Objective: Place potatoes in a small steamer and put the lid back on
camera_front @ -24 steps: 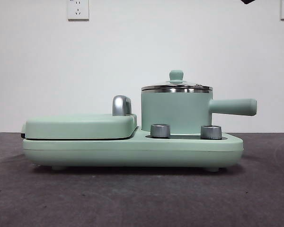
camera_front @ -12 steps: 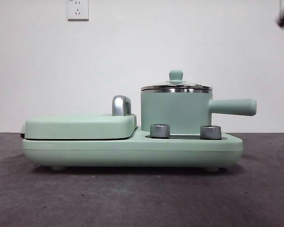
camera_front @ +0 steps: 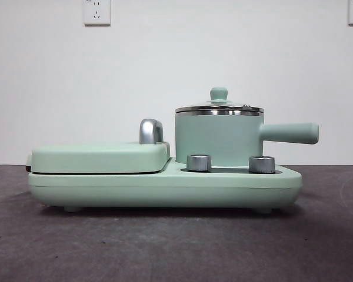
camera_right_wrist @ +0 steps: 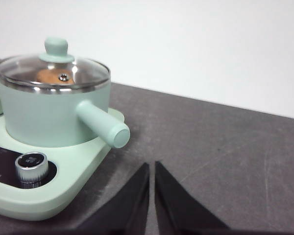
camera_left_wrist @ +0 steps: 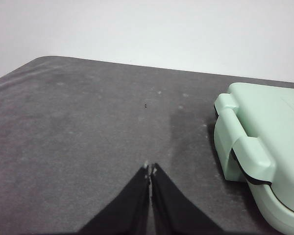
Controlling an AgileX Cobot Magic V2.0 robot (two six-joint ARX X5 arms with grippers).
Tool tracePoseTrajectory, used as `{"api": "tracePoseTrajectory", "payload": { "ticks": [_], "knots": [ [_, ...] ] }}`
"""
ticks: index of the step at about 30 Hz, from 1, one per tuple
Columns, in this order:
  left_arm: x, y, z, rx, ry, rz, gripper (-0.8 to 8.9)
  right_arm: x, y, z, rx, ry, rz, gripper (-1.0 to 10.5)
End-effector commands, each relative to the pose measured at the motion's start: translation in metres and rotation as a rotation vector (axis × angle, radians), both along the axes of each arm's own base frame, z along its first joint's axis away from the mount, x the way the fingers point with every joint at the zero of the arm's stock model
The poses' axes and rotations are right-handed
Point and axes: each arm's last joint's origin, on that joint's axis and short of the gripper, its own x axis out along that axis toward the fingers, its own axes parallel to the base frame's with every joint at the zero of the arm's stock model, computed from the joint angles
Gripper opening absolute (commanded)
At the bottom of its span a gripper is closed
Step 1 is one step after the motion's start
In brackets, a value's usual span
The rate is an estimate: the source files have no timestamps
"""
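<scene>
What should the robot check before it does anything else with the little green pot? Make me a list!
1. Lid on the pot: ok. The glass lid sits level on the small steamer.
2. Potato inside: ok. An orange-brown lump shows through the glass in the right wrist view.
3. Steamer seated on the cooker base: ok, upright, handle pointing sideways.
4. Left gripper: ok, jaws shut, holding nothing, over bare table beside the griddle cover.
5. Right gripper: ok, jaws shut, holding nothing, apart from the handle.
6. Knob setting: cannot tell.
</scene>
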Motion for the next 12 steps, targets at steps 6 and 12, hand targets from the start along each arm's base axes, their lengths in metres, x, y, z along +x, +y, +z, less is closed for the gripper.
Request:
{"api": "tracePoseTrajectory", "payload": {
  "ticks": [6,12],
  "knots": [
    [0.0012,0.0001,-0.0054,-0.009,0.005,0.004,0.06,0.0040,0.0001,-0.0235,0.038,0.097,0.000,0.2],
    [0.0011,0.0001,-0.0055,-0.009,0.006,0.004,0.06,0.0041,0.0001,-0.0228,0.041,0.090,-0.001,0.2]
  ]
}}
